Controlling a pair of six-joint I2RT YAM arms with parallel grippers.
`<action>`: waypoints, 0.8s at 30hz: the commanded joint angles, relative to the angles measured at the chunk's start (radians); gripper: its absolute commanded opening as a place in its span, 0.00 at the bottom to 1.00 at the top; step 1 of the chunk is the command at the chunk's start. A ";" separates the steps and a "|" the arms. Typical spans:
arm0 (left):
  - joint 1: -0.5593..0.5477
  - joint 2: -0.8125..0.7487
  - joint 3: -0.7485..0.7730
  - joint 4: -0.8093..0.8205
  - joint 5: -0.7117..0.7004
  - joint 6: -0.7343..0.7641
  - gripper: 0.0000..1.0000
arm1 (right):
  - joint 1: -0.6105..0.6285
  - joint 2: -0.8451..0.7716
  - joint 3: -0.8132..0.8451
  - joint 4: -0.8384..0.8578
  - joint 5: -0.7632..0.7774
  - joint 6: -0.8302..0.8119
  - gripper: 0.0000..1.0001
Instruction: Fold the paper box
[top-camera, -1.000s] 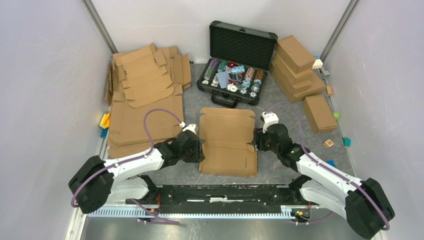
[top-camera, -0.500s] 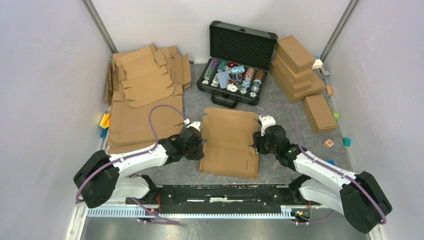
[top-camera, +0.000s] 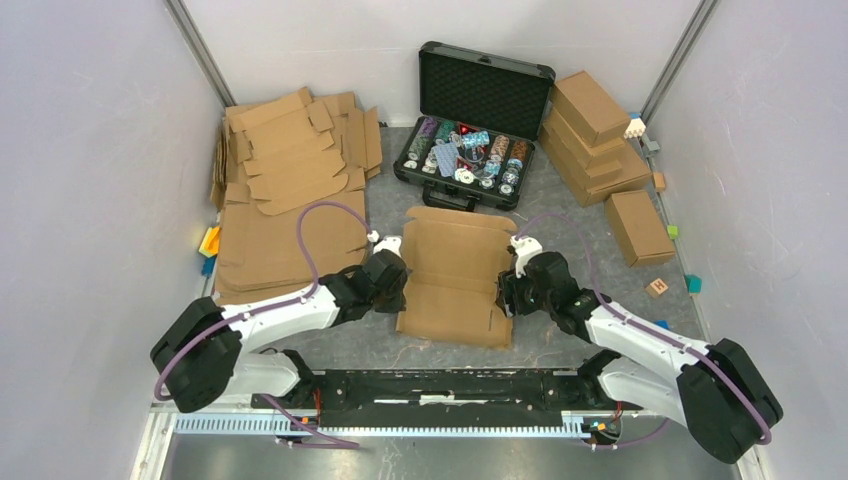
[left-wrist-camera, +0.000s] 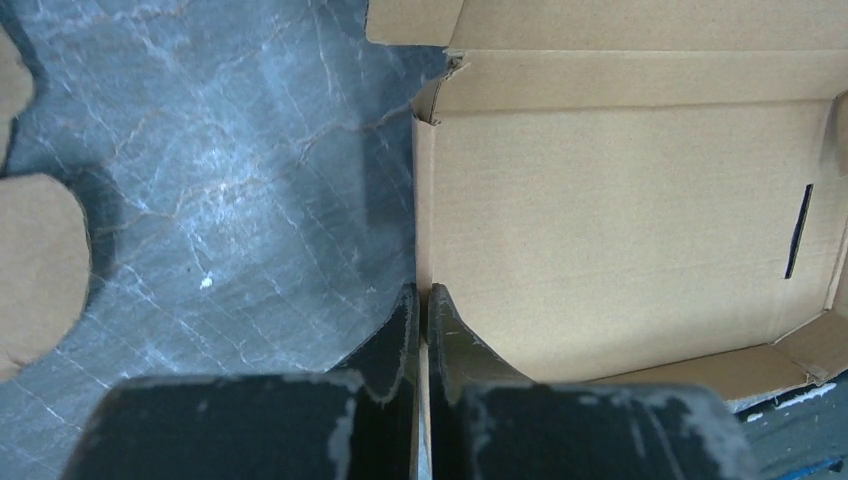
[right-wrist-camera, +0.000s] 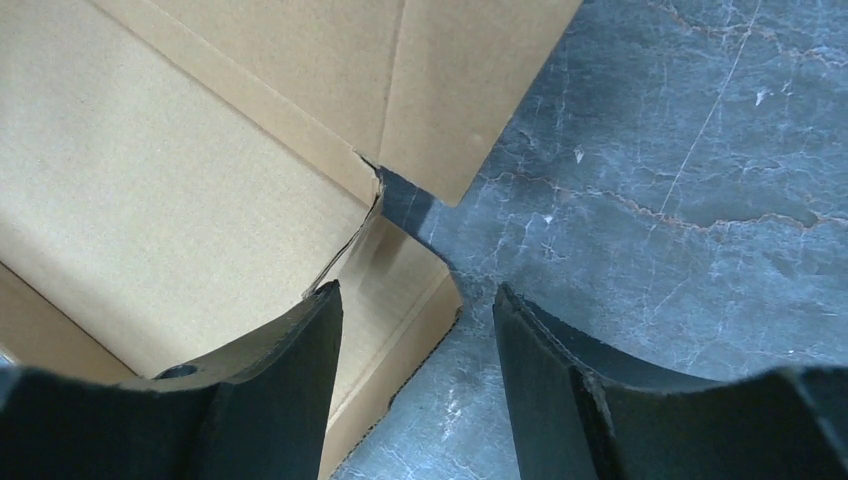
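Observation:
The paper box (top-camera: 455, 280) is a brown cardboard blank lying in the middle of the table, its side flaps partly raised. My left gripper (top-camera: 397, 285) is at its left edge; in the left wrist view the gripper (left-wrist-camera: 421, 300) is shut on the upright left side flap (left-wrist-camera: 424, 210), with the box floor (left-wrist-camera: 620, 220) to the right. My right gripper (top-camera: 505, 290) is at the box's right edge. In the right wrist view it (right-wrist-camera: 415, 300) is open, straddling a low flap (right-wrist-camera: 400, 330) beside the raised side flap (right-wrist-camera: 470, 90).
A stack of flat cardboard blanks (top-camera: 285, 190) lies at the back left. An open black case of poker chips (top-camera: 470, 130) stands behind the box. Finished brown boxes (top-camera: 600, 140) are piled at the back right, with small coloured blocks (top-camera: 658, 287) nearby.
The right gripper has moved slightly inward and the box's near part has shifted a little left. The side flaps stand more upright than before.

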 joint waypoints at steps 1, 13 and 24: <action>0.003 0.019 0.044 0.099 -0.078 0.070 0.04 | 0.002 0.020 0.062 0.027 0.065 -0.008 0.62; 0.056 0.141 0.100 0.158 -0.065 0.160 0.02 | 0.000 -0.004 0.039 0.023 0.154 0.035 0.74; 0.070 0.149 0.107 0.140 0.026 0.183 0.04 | -0.002 -0.047 0.009 -0.032 0.089 0.115 0.68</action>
